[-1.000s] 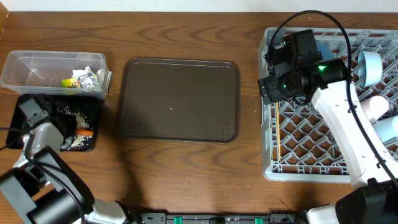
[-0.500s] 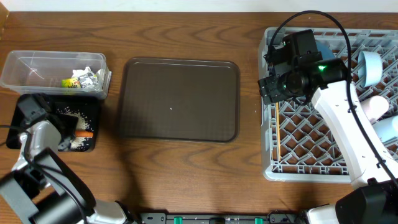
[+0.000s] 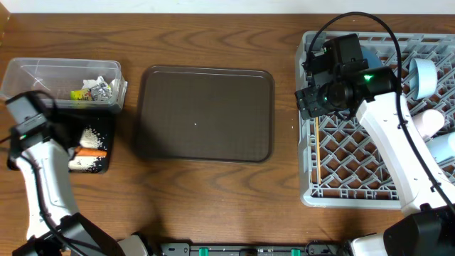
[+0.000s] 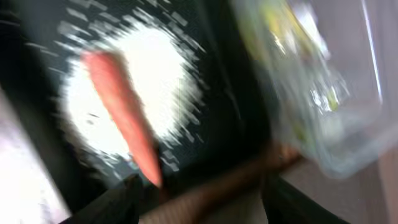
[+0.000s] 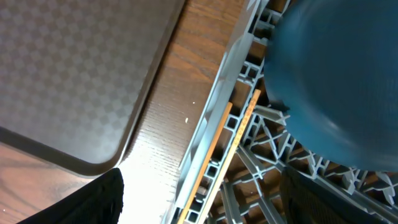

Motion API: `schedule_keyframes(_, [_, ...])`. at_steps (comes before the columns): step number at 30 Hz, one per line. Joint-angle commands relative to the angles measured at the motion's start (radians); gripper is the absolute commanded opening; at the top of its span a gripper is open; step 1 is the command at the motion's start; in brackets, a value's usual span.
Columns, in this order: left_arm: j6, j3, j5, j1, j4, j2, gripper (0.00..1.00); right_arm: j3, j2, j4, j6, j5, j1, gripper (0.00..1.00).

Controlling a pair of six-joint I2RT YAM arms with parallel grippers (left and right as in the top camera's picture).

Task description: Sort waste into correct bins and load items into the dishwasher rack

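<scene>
Overhead view of a wooden surface w/ two robot arms. At left, a clear tub holds the yellow-green wrapper and a white tissue. Just in front of it, a black tray holds rice and the carrot. The brown tray in the middle is bare.

At right, the grey rack holds:
- a dark-blue bowl, partly hidden by the right arm
- a light-blue cup
- a whitish cup
- a small pale bowl at frame edge
- chopsticks lying along its left wall

Left claw hangs over the black tray. The view is blurred, but the fingers look spread w/ nothing btwn them. Right claw hovers over the rack's left edge, released and empty.

Judging by this, sorting and loading look done. No waste or dishes are seen loose on the surface.
</scene>
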Motion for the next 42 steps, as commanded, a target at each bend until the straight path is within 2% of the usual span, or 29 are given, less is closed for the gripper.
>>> schedule_keyframes(1, [0.116,0.01,0.058,-0.129,-0.011,0.003,0.64,-0.003,0.0,-0.002,0.012,0.005,0.001,0.8])
schedule_keyframes(9, [0.266,0.01,0.05,-0.513,0.019,0.034,0.64,-0.003,0.0,-0.018,0.012,0.005,0.001,0.8])
schedule_keyframes(15, [0.265,0.01,0.051,-0.671,0.003,0.114,0.64,-0.003,0.0,-0.041,0.013,0.043,0.001,0.79])
schedule_keyframes(26, [0.266,0.01,0.058,-0.695,-0.087,0.15,0.64,-0.003,0.0,-0.045,0.013,0.049,0.001,0.79])
schedule_keyframes(30, [0.36,0.024,0.058,-0.695,-0.103,0.148,0.7,-0.003,0.0,-0.038,0.077,0.049,0.0,0.81])
schedule_keyframes(34, [0.454,0.147,0.058,-0.695,-0.189,0.148,0.7,-0.003,0.0,0.04,0.223,0.036,-0.027,0.89])
schedule_keyframes(38, [0.532,0.343,0.058,-0.691,-0.324,0.149,0.7,-0.002,0.0,0.156,0.302,-0.09,-0.131,0.91])
schedule_keyframes(40, [0.536,0.43,0.058,-0.681,-0.403,0.149,0.74,-0.002,0.0,0.173,0.304,-0.18,-0.195,0.93])
schedule_keyframes(42, [0.54,0.502,0.058,-0.665,-0.502,0.149,0.83,-0.002,0.0,0.146,0.304,-0.249,-0.279,0.99])
